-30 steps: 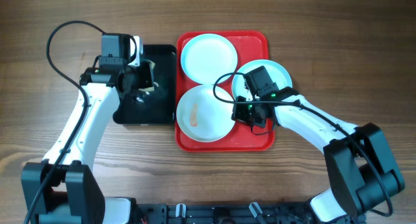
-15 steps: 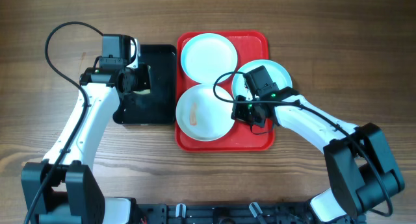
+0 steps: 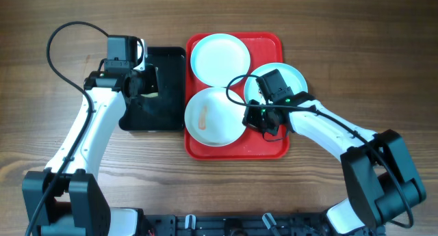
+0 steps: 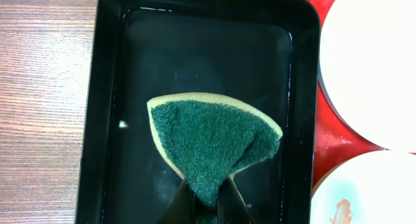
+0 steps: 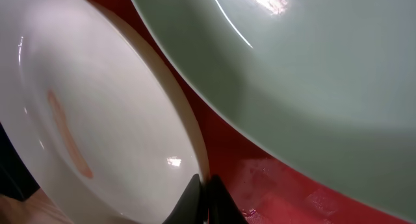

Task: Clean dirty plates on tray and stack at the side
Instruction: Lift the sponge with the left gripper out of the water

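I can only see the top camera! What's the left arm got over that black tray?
Observer: The left gripper pinches a folded green sponge with a yellow edge, above the black tray.
Kid: Is the other hand grabbing a plate?
Observer: Yes. The right gripper is clamped on the rim of the smeared white plate.
Kid: Is the black tray wet?
Observer: Probably. Its floor shines as if it holds shallow water.
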Available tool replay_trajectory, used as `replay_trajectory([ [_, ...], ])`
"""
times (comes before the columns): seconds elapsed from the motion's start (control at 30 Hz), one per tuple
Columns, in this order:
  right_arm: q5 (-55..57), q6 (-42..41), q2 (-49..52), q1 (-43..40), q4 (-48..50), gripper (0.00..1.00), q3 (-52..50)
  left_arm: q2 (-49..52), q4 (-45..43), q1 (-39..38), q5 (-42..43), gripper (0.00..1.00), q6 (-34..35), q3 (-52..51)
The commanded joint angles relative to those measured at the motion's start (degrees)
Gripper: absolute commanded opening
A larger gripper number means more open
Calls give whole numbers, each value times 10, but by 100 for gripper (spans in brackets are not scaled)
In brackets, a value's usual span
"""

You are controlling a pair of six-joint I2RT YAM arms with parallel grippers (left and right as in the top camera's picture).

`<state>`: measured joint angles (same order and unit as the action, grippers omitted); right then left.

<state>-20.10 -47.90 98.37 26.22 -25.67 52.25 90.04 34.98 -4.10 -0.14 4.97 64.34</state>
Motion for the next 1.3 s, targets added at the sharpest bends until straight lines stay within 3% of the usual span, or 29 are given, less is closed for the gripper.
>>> replay_trajectory([
  [0.0,2,25,6,2,1,4,-2,-12,-5,2,-6,4,1,2],
  [0.43,2,44,6,2,0,5,-2,-12,0,2,-34,4,32,2],
  [0.63,1,44,6,2,8,4,-2,-12,6,1,-30,4,111,2],
  [0.77,2,44,6,2,8,5,-2,-12,17,1,30,4,97,2],
  [0.83,2,44,6,2,9,4,-2,-12,19,1,59,4,56,2],
  [1.0,21,44,6,2,17,4,-2,-12,47,1,59,4,12,35],
  [1.27,70,60,7,3,22,6,-2,-12,70,0,59,4,14,38],
])
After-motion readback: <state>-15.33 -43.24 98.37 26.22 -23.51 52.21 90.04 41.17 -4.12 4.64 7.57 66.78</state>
